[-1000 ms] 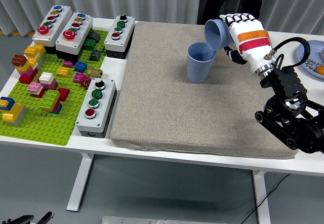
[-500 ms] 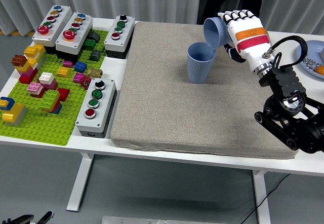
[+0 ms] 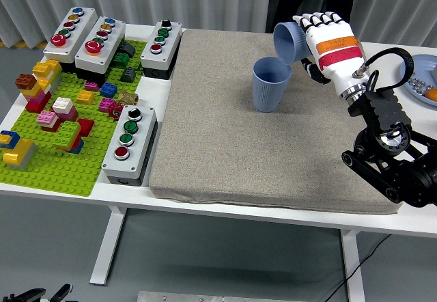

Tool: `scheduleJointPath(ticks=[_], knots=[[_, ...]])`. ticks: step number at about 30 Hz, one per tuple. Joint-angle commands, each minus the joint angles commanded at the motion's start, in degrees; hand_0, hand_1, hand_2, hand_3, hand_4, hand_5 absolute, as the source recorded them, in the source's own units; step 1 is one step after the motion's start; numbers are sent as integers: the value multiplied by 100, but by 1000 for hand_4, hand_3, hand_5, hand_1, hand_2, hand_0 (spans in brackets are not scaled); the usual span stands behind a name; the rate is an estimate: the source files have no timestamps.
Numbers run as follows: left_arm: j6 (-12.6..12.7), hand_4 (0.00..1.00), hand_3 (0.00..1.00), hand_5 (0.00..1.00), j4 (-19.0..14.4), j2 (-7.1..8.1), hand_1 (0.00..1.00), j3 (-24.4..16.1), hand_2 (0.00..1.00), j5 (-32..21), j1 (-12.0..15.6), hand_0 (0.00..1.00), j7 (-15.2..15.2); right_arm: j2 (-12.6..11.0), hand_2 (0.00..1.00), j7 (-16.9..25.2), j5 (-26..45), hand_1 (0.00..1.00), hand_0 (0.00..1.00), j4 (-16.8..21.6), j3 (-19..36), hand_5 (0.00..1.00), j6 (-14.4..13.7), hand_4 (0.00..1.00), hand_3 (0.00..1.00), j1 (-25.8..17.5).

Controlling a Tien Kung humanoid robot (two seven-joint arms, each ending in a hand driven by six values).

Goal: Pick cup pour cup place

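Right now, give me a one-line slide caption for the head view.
Right hand tips a blue cup above an upright blue cup on the grey mat.

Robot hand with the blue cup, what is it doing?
The right robot hand holds a blue cup tipped on its side, mouth pointing left and down over a second blue cup that stands upright on the grey mat. It looks like a pouring move. Whether anything comes out cannot be seen. The left robot hand is mostly out of view. A person stands at the table's far side.
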Motion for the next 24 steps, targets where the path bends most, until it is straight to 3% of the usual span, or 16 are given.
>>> scheduleJointPath(ticks=[6, 14, 17, 19, 24], knots=[[1, 508, 723, 990, 0, -1, 782, 3, 825, -14, -1, 763, -3, -25, 550, 24, 162, 669, 782, -9, 113, 2, 0, 628, 567, -24], [2, 507, 723, 990, 0, -7, 782, -13, 825, 2, 29, 763, 4, 10, 550, 256, 1236, 669, 783, -84, 209, 2, 0, 628, 565, -95], [4, 507, 723, 991, 0, -10, 782, -21, 825, 11, 39, 763, 8, 18, 550, 409, 1975, 669, 781, -111, 284, 2, 36, 626, 564, -137], [1, 507, 723, 991, 0, -11, 782, -5, 825, 2, 48, 763, 8, 18, 550, 507, 2422, 669, 781, -103, 365, 2, 118, 626, 564, -174], [-1, 507, 723, 990, 0, -17, 781, -12, 825, 19, 77, 763, 13, 4, 550, 554, 3651, 669, 782, 26, 891, 2, 689, 624, 566, -322]])
